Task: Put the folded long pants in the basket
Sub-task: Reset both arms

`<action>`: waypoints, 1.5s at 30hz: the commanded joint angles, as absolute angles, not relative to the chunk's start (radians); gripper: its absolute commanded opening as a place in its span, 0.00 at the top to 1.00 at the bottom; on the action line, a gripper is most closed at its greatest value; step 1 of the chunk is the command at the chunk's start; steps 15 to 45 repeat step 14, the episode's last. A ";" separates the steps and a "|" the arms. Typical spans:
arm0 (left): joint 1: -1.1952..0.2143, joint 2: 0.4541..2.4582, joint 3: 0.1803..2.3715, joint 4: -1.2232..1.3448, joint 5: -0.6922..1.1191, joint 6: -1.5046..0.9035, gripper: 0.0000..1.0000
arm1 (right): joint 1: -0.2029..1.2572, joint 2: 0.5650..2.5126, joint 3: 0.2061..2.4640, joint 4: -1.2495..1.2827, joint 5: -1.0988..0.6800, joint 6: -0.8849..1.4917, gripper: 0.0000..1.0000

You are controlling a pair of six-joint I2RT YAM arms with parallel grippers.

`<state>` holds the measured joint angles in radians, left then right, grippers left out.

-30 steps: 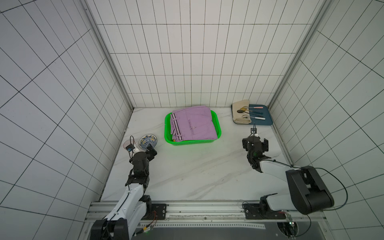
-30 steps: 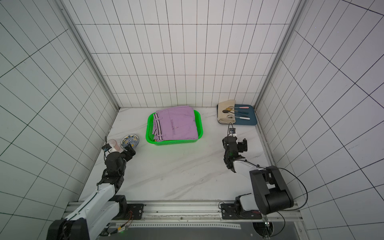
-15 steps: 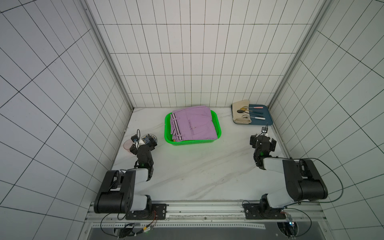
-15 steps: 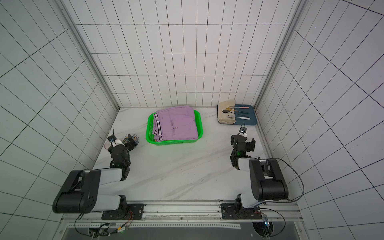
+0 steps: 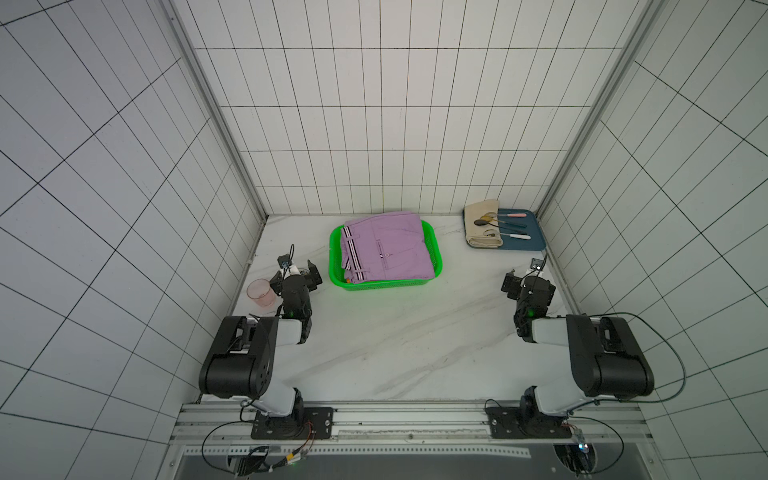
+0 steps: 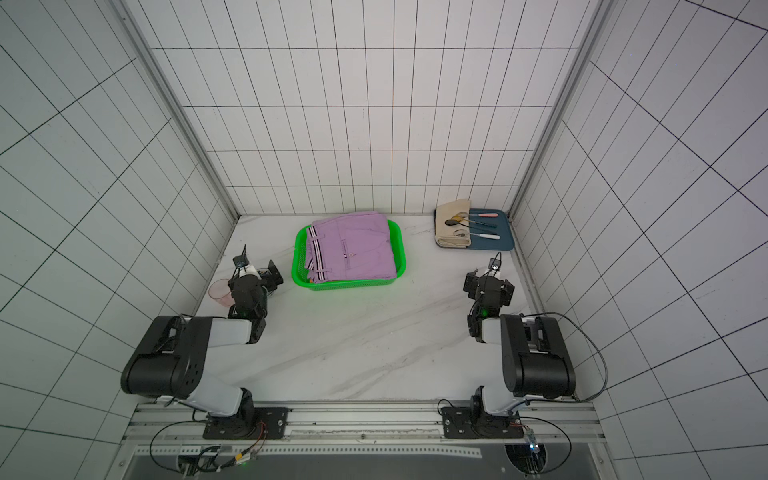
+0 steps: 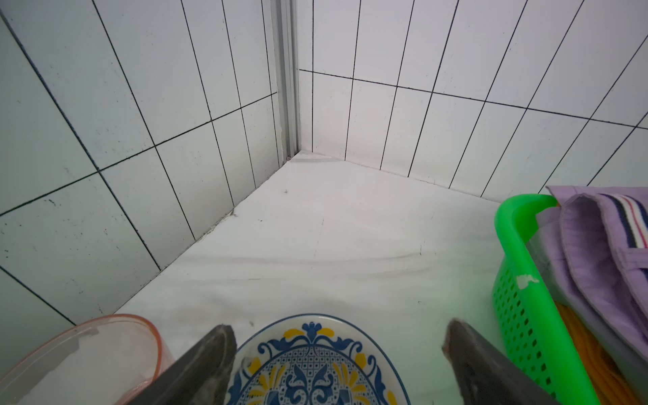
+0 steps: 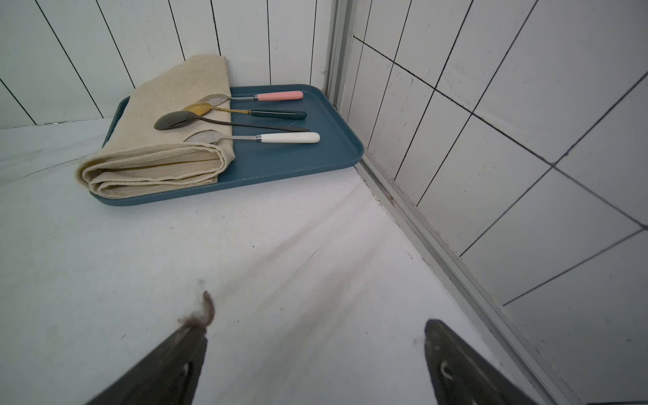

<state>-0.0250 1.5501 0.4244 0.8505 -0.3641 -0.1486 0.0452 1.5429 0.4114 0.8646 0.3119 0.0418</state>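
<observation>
The marble table (image 5: 374, 353) stretched beneath the left gripper (image 5: 296, 275) and the right gripper (image 5: 527, 283). The green basket (image 5: 435, 257) stood ahead and to the right of the left gripper. The folded long pants (image 5: 390, 249) were stacked inside it, lilac on top, with an orange layer (image 7: 592, 354) beneath. The blue tray (image 8: 280, 157) sat ahead of the right gripper, well apart, bearing a cream cloth (image 8: 168, 140). A patterned plate (image 7: 315, 368) lay under the left gripper's parted jaws, a pink cup (image 7: 87, 350) just left of it. Four spoons (image 8: 287, 137) rested on cloth and tray. Both grippers gaped, grasping nothing.
</observation>
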 commanded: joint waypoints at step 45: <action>-0.019 1.559 0.437 0.792 -0.348 -0.141 0.02 | 0.028 1.536 0.405 0.858 0.265 0.060 0.01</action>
